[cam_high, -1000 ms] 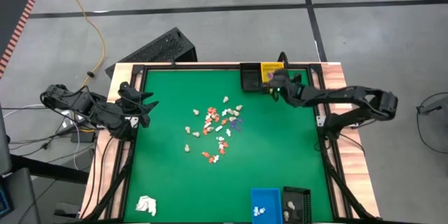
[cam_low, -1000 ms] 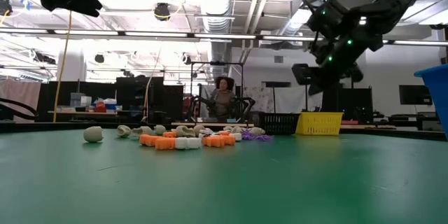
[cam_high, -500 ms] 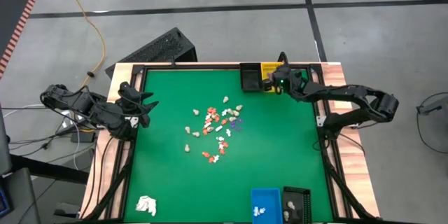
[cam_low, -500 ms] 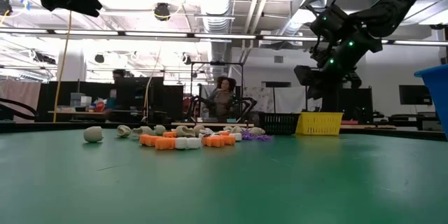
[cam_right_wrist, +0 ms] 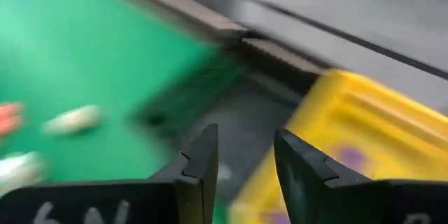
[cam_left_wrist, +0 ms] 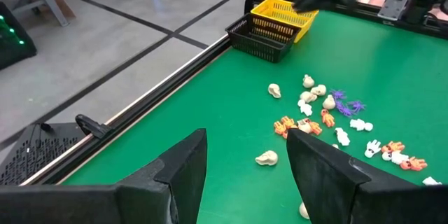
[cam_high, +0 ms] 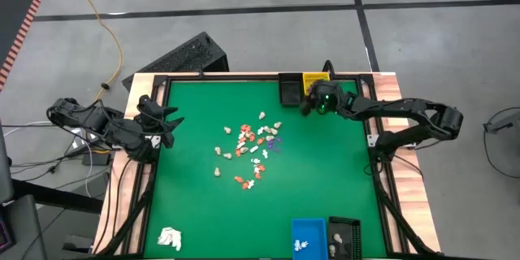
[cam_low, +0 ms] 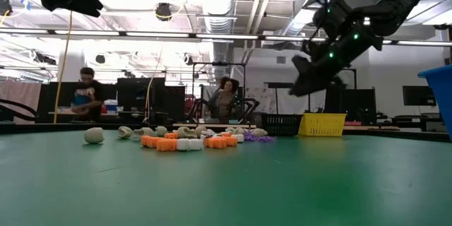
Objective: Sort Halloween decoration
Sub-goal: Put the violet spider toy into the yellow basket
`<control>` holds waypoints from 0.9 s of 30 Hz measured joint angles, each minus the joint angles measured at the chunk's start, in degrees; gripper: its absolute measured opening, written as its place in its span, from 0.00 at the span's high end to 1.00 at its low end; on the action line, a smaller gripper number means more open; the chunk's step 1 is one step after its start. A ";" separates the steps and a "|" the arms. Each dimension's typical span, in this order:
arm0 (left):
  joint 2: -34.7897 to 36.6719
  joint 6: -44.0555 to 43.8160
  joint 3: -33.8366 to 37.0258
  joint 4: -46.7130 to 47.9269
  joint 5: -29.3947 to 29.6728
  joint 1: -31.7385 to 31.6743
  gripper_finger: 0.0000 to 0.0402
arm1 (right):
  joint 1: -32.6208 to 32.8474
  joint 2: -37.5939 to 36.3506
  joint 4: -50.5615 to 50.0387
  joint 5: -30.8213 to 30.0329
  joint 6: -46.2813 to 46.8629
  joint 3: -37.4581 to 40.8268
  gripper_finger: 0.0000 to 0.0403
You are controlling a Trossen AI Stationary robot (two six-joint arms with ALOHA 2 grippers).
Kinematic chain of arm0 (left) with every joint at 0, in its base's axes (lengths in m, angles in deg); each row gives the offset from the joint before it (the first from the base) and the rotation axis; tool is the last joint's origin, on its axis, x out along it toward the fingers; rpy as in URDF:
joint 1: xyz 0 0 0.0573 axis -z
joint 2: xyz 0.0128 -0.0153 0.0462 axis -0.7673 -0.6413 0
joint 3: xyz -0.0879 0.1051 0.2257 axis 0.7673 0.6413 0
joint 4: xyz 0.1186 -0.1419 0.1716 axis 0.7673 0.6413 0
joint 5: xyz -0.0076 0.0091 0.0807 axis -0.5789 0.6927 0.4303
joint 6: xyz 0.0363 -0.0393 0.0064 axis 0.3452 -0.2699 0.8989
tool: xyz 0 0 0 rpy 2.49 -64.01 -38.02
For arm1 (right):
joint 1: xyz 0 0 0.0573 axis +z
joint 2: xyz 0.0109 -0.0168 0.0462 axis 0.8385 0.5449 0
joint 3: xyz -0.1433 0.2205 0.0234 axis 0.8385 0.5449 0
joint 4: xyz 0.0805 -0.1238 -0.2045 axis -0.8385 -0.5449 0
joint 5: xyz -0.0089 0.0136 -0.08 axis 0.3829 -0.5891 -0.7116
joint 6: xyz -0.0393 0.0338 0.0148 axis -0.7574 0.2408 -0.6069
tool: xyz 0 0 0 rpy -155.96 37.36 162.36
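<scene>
The Halloween decoration is a loose scatter of tiny orange, white, cream and purple pieces lying on the green mat; it also shows in the low view and the left wrist view. My right gripper hangs open and empty above the mat, just in front of the black basket and the yellow basket, which holds a purple piece. My left gripper waits open over the table's left edge.
A blue bin and a black bin stand at the near right edge. A white wadded lump lies at the near left corner. A black frame rims the mat. People show in the room beyond.
My right gripper has shifted a little toward the table's left, still close by the yellow basket. It has tipped from pointing steeply down to slanting down toward the mat.
</scene>
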 joint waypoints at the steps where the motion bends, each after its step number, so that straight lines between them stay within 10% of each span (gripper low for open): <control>1: 0.01 0.01 0.00 0.00 0.00 0.01 0.53 | 1.78 0.00 1.18 3.88 -1.66 0.00 0.67; 5: 0.00 0.01 0.00 0.00 0.00 0.00 0.53 | 10.90 0.52 3.68 9.50 -2.98 -0.02 0.67; 14: -0.01 0.03 0.00 0.00 0.00 0.01 0.53 | 27.26 11.24 9.99 -2.97 -2.01 -0.02 0.67; 27: -0.02 -0.01 0.00 0.02 -1.64 0.00 0.53 | 27.04 24.86 21.46 -4.54 -0.21 -0.02 0.67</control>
